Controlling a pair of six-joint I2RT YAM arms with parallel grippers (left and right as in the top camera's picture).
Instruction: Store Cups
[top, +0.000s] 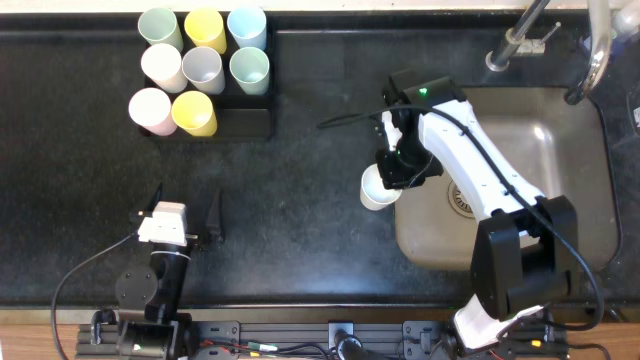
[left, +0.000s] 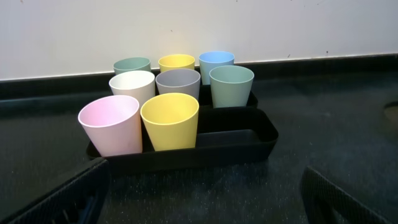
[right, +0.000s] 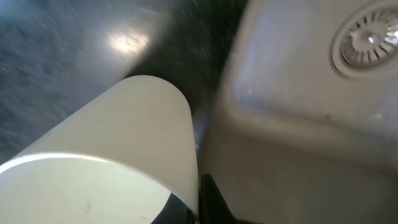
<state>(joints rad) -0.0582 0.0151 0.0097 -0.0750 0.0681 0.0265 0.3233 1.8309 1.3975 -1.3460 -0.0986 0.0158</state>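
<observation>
Nine cups in all by my count: eight stand upright in the black tray at the upper left of the top view, and the ninth, a cream cup, is in my right tool just right of the frame's middle. The tray's cups sit in three rows. The row nearest the top edge has three: a pale green cup, a yellow cup and a blue cup. The middle row also has three: a white cup, a grey cup and a green cup. The lowest row has two, a pink cup and a second yellow cup, touching side by side at the tray's left end. My right tool is clamped on the cream cup, which is lifted and tilted, its mouth turned toward the upper right of the top view, right at the left rim of the one sink, over the edge where the dark tabletop meets the basin. The sink has one round drain, just right of the held cup, and one faucet at the upper right. My left tool is at the lower left of the top view, its two fingers spread wide with nothing between them, facing the tray and well apart from it.
</observation>
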